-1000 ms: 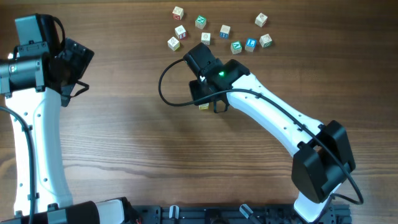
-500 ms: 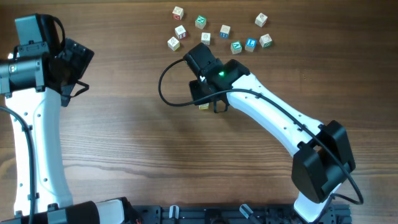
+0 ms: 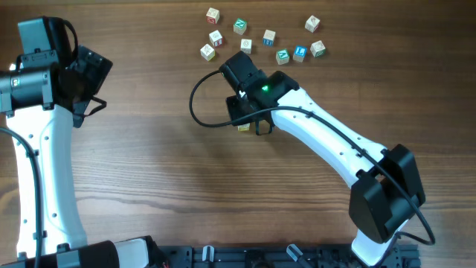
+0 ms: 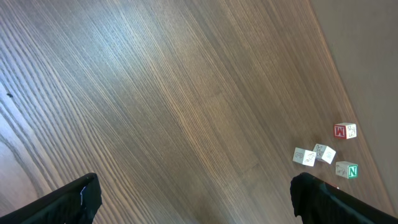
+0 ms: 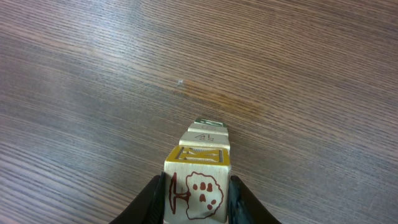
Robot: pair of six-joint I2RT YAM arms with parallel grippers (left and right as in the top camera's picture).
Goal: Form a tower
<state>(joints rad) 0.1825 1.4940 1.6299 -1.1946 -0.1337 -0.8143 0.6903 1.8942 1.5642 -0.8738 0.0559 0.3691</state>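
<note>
STEP grip on tower | right claw [image 5: 198, 182] clamped on tree-picture cube [image 5: 199, 194] (nearest in the tower [image 5: 204, 140]) | tower mid-table, well apart from loose cubes [image 3: 268, 37] | left claw [image 4: 194, 190] wide open | ADVICE squeeze level and gently, don't nudge the cubes beyond.

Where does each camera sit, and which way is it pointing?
Overhead: above the table, looking straight down; left arm and right arm show.
Left wrist: on the left arm, facing loose cubes across the table; open left gripper at bottom.
Right wrist: on the right arm, looking along its fingers, closed on the tower.
Overhead and left wrist share loose cubes.
</note>
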